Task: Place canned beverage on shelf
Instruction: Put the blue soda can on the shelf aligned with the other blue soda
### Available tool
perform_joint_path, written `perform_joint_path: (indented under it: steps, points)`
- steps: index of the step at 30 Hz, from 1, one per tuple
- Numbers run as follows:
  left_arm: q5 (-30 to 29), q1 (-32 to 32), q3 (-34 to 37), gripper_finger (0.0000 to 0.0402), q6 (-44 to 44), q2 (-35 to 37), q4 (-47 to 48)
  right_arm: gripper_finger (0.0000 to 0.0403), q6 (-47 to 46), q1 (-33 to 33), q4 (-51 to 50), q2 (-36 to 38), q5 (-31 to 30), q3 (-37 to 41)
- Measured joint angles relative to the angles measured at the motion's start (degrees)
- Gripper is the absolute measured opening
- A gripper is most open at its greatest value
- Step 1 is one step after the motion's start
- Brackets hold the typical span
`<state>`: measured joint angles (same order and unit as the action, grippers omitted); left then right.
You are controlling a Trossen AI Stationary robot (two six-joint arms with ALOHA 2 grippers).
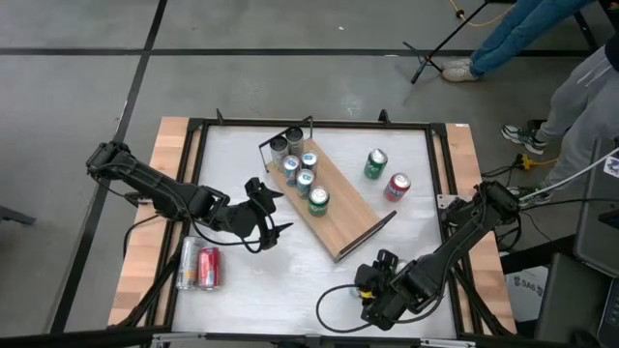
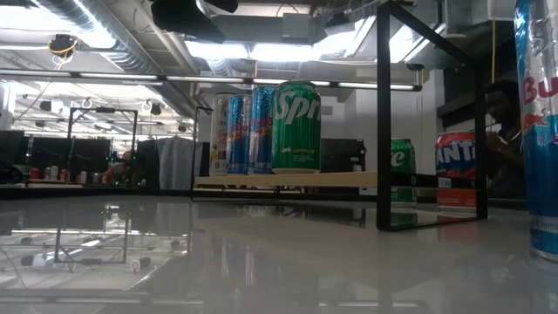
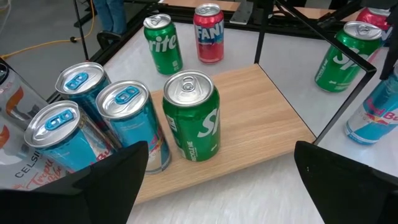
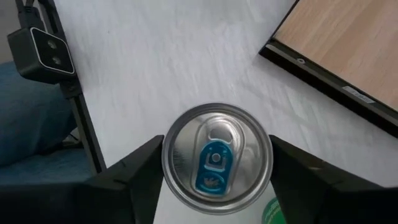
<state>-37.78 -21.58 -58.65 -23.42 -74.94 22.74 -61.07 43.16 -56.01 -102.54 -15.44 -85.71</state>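
The light-brown wooden shelf (image 1: 353,217) lies slantwise in the middle of the table, with black rails at its ends. Several cans stand on its far-left half, among them a green Sprite can (image 1: 318,200) and blue-topped cans (image 1: 306,179). My left gripper (image 1: 276,210) is open and empty at the shelf's left side, facing the green can (image 3: 189,115). My right gripper (image 1: 372,290) is near the table's front edge, shut on a blue Red Bull can (image 4: 216,158), which also shows in the low view (image 2: 536,131). My right gripper holds the blue can by its upper wall just under the rim (image 4: 169,155), pinched between the two fingers (image 4: 146,171), one on each side. The fingers come from above, pointing down. The can is upright, and its bottom (image 2: 542,253) stands on the table.
A green Sprite can (image 1: 375,164) and a red Fanta can (image 1: 397,187) stand on the table right of the shelf. Two cans (image 1: 198,266) lie at the table's left edge. A green can (image 4: 273,211) stands beside the held one. People's legs (image 1: 580,97) show beyond the far right corner.
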Motion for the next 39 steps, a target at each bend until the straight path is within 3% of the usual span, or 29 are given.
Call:
perform_joint_path:
  steps: [16, 28, 39]
  points:
    - [0.0, 0.0, 0.0, 0.0394, 0.0, 0.0, 0.0, 0.028, 0.0, 0.0, 0.0, 0.0, 0.7, 0.0]
    - [0.0, 0.0, 0.0, 0.0394, 0.0, 0.0, 0.0, 0.0331, 0.1, 0.0, 0.0, 0.0, -0.7, 0.0]
    - [0.0, 0.0, 0.0, 0.0394, 0.0, 0.0, 0.0, 0.0328, 1.7, 0.0, 0.1, 0.0, -1.6, 0.0]
